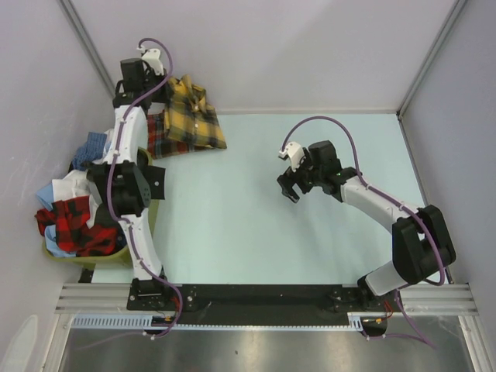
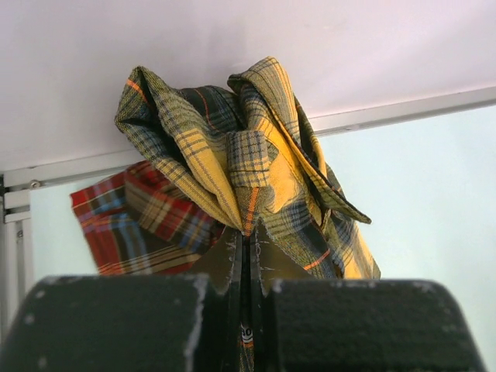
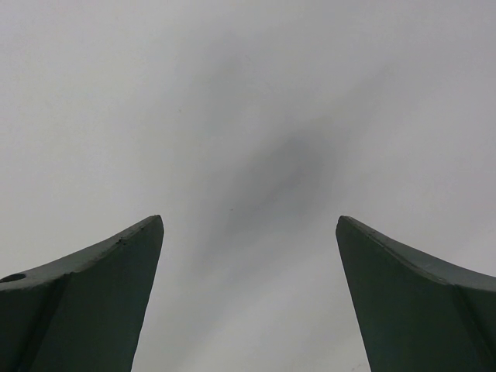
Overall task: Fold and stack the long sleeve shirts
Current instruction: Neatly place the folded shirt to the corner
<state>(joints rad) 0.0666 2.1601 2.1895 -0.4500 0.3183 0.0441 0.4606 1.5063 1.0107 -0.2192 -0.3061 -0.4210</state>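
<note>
shirt in yellow plaid (image 1: 195, 115) slants far-left to near-right, far end pinched by left fingers (image 2: 223, 267); right fingers (image 3: 93, 298) wide, empty.

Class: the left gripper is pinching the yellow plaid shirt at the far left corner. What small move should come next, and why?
Probably open the left gripper and let go: the yellow shirt already lies partly over the red shirt, and the right gripper is open and far off over the table.
</note>
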